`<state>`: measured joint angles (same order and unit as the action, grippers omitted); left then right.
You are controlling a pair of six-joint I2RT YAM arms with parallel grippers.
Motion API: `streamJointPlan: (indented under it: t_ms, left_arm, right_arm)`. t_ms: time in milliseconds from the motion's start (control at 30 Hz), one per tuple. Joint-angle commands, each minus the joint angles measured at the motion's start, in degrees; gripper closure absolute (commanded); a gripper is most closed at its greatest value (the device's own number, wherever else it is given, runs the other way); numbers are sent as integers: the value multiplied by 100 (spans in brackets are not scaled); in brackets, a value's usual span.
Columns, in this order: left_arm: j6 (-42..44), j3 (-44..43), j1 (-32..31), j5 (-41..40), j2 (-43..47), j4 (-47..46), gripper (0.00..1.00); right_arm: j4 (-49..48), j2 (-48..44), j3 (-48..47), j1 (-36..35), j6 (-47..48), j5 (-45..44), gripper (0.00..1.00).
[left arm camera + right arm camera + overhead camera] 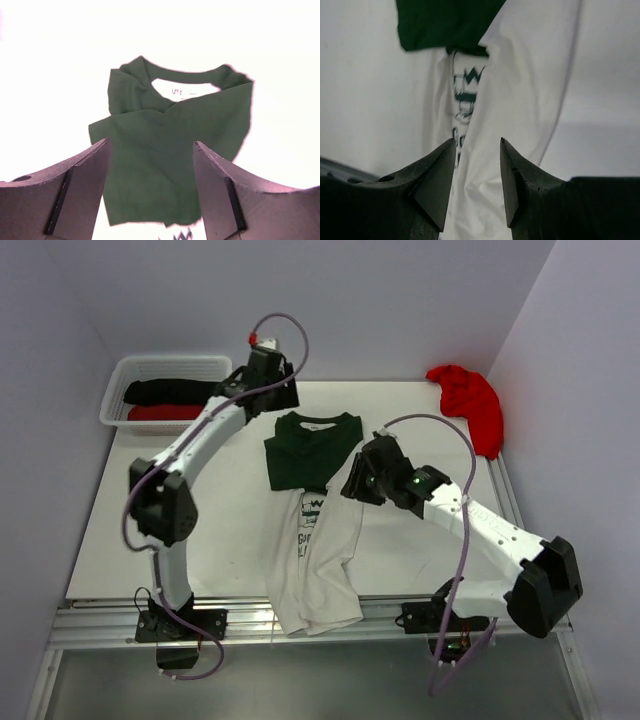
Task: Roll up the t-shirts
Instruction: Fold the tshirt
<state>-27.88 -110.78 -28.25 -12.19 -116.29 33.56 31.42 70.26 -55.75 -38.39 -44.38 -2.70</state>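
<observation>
Prepping roll on lengthwise-folded cream tee (318, 560). Hovering with left gripper (150, 145) wide above collar (135, 70), right gripper (477, 142) narrow, apparently empty, over fold. Next: pinch collar, roll hemward.

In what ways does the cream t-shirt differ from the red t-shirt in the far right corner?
The cream t-shirt lies flat, folded into a long strip; the red t-shirt is a crumpled heap. The cream t-shirt has dark green parts and a print; the red t-shirt is plain. Neither is rolled yet.
</observation>
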Motion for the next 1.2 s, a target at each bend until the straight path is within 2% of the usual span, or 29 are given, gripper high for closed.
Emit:
streamJointPlan:
  t_ms: [0,100,233,500,567,667,700,800,967,1067,1100,1167]
  left_arm:
    - [-129,757,12,304,1018,-121,28]
    - [-384,2161,249,567,1380,-455,28]
    - [-639,3121,461,1138,1451,-1182,30]
    - [-833,3748,461,1728,1092,-1782,30]
    - [-825,3696,461,1693,951,-1757,31]
    - [-772,3459,461,1597,591,-1616,32]
    - [-763,3310,469,1562,390,-1581,35]
    - [-754,2976,478,1281,-32,-1458,42]
    - [-693,2071,575,1245,-911,-1213,45]
    - [-649,1193,741,1245,-1544,-949,46]
    - [-649,808,838,1245,-1781,-904,46]
    - [-579,489,926,1245,-1932,-782,45]
  right_arm:
    - [-653,408,134,656,491,243,52]
    - [-1172,1032,21,1359,579,700,52]
    - [-1437,2199,-418,1817,659,894,51]
    - [-1727,3423,-1034,2002,606,1202,51]
    - [-1640,3652,-1148,2002,580,1079,55]
    - [-1464,3951,-1421,2011,527,895,76]
    - [-1411,4030,-1604,2020,510,842,89]
    - [-1209,4373,-2035,2090,483,736,99]
    - [-937,5172,-2923,2301,430,806,100]
    - [-717,5699,-3914,2441,413,876,87]
    - [-681,5822,-4083,2477,395,937,78]
    - [-681,6034,-4460,2626,369,1069,70]
